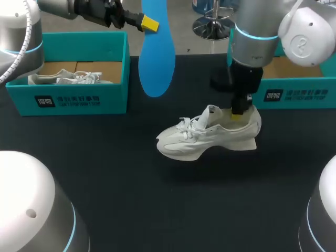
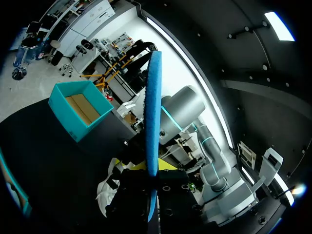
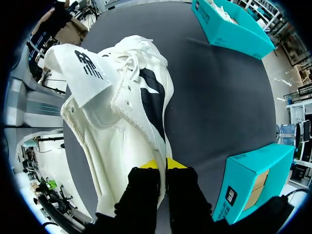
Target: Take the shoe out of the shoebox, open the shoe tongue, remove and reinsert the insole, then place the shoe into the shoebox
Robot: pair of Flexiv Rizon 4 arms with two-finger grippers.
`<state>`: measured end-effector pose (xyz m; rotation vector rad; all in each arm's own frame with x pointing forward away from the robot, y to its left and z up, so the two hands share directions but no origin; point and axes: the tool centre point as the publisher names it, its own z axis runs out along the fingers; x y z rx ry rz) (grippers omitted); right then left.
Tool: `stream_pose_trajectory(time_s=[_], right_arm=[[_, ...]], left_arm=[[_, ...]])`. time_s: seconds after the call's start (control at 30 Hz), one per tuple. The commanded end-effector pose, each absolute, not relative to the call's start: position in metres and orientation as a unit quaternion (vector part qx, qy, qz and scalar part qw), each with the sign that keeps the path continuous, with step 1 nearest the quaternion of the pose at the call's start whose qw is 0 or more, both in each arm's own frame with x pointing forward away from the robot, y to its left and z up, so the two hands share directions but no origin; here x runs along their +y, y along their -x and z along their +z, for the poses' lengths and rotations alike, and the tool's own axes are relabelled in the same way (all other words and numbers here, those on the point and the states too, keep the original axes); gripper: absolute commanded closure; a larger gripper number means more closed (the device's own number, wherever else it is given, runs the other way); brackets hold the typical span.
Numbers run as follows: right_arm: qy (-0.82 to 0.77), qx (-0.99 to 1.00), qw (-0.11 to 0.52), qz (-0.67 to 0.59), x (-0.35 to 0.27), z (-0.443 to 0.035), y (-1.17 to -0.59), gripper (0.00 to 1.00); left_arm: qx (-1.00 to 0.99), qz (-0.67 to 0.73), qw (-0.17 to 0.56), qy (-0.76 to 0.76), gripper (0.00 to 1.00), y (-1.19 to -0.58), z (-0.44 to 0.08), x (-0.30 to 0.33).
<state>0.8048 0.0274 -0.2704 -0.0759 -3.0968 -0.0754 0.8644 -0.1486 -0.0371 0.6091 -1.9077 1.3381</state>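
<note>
The white shoe [image 1: 210, 139] is held in the air above the black table, toe to the left, its tongue [image 3: 80, 68] pulled up and open. My right gripper [image 1: 239, 114] comes down from above and is shut on the shoe's heel collar [image 3: 158, 146], one finger inside the shoe and one outside. High at the back, my left gripper [image 1: 143, 22] is shut on the side edge of the blue insole [image 1: 156, 58], which hangs in the air above the table. In the left wrist view the insole [image 2: 152, 122] runs edge-on out from between the fingers of that gripper [image 2: 152, 169].
A teal shoebox [image 1: 73, 97] at the back left holds a second white shoe [image 1: 68, 79]. Another teal shoebox [image 1: 299, 89] stands at the back right behind my right arm, its brown inside [image 2: 80, 109] showing. Bare black table lies in front of the shoe.
</note>
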Motion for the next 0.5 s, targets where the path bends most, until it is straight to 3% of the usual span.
stream_pose_trajectory(time_s=[0.03,0.13,0.27,0.5], right_arm=[[0.025,-0.999,0.022,-0.024,0.028,-0.269,-0.805,1.00],[0.025,-0.999,0.022,-0.024,0.028,-0.269,-0.805,1.00],[0.199,-0.980,0.005,-0.013,0.022,-0.267,-0.811,1.00],[0.500,-0.865,0.035,-0.016,0.006,-0.269,-0.792,1.00]], left_arm=[[-0.739,0.519,0.358,-0.236,1.00,-0.864,-0.038,-0.148],[-0.739,0.519,0.358,-0.236,1.00,-0.864,-0.038,-0.148],[-0.739,0.519,0.358,-0.236,1.00,-0.864,-0.038,-0.148],[-0.739,0.519,0.358,-0.236,1.00,-0.864,-0.038,-0.148]])
